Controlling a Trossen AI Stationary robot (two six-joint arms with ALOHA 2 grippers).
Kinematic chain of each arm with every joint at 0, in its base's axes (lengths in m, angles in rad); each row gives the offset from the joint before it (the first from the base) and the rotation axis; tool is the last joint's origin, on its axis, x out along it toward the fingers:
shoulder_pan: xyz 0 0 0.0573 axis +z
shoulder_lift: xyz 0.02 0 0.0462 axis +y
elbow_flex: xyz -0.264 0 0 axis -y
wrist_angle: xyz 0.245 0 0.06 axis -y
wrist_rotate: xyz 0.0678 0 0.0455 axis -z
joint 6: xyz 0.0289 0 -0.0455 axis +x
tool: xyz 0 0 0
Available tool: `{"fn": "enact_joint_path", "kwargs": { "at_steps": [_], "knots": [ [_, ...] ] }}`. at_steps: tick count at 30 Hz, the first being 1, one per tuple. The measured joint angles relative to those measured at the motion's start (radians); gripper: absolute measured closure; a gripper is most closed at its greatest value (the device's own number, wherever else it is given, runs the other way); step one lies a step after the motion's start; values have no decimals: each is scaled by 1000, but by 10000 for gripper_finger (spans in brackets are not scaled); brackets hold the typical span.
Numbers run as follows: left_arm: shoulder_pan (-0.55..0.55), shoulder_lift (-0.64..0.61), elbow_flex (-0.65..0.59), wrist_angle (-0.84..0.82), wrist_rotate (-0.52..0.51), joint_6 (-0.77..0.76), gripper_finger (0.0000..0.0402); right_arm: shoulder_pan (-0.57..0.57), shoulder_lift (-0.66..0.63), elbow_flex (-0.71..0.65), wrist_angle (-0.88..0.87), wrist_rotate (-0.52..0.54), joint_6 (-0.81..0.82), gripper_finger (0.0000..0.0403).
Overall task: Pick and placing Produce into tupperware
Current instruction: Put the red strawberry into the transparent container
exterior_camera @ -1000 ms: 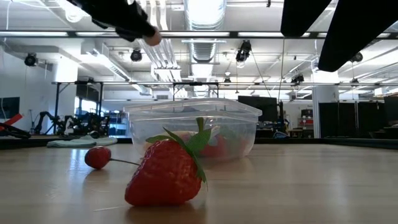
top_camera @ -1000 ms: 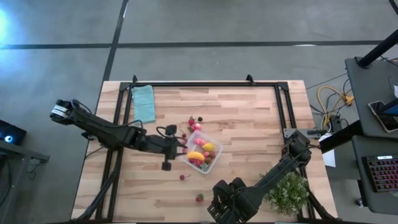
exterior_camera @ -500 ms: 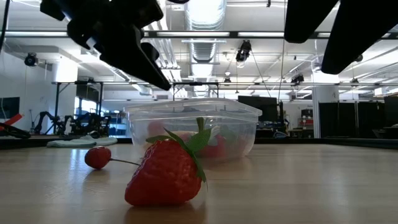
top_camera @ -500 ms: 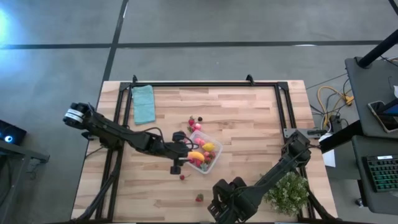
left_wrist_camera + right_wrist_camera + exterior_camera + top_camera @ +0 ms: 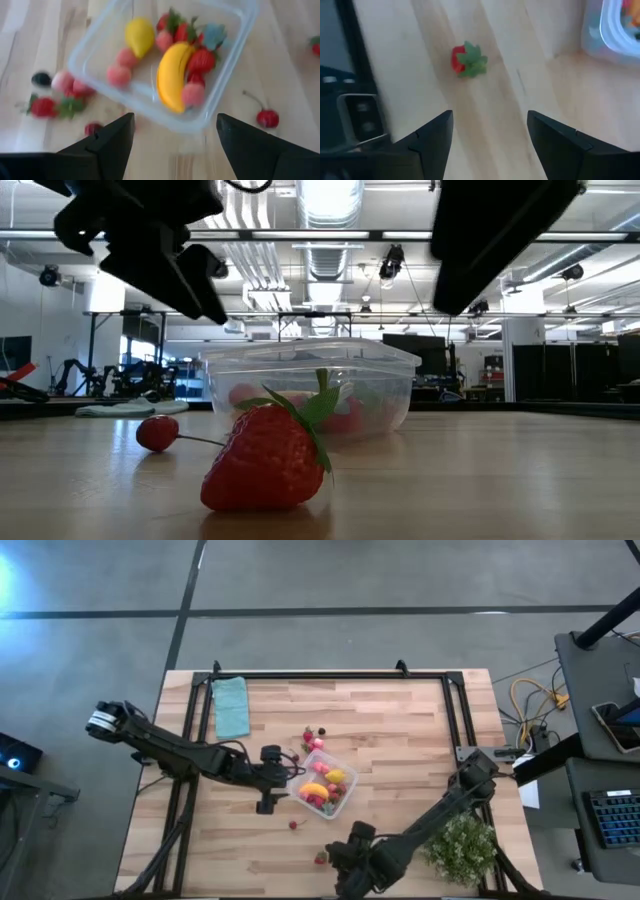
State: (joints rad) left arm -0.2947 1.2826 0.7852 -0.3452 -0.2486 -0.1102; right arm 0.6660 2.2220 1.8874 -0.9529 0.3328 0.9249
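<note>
Beside the half-filled tupperware point(image 5: 325, 786) your left pincer point(image 5: 175, 131) hangs released and empty, while your right pincer point(image 5: 490, 125), also released, lines up over the worktop's stray strawberry point(image 5: 468, 60).

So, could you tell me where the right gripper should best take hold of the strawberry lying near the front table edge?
Probably across the red body of the strawberry, coming straight down from above. It lies on its side on the bare table, apart from the tupperware, with its leafy green cap at one end; the leaves look too floppy to hold. The right gripper is open.
</note>
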Motion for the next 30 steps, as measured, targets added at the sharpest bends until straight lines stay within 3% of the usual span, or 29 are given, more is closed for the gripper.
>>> {"fn": "enact_joint_path", "kwargs": {
  "at_steps": [6, 13, 30],
  "knots": [
    [-2, -48, -7, -174, -48, -81, 134, -46, 25, 1, 68, -71, -135, 156],
    [-6, -95, -18, -250, -72, -94, 134, -89, 35, 4, 147, -148, -321, 156],
    [-8, -361, -169, -248, -128, -147, 134, -125, 49, -3, 205, -206, -361, 156]
  ]
}}
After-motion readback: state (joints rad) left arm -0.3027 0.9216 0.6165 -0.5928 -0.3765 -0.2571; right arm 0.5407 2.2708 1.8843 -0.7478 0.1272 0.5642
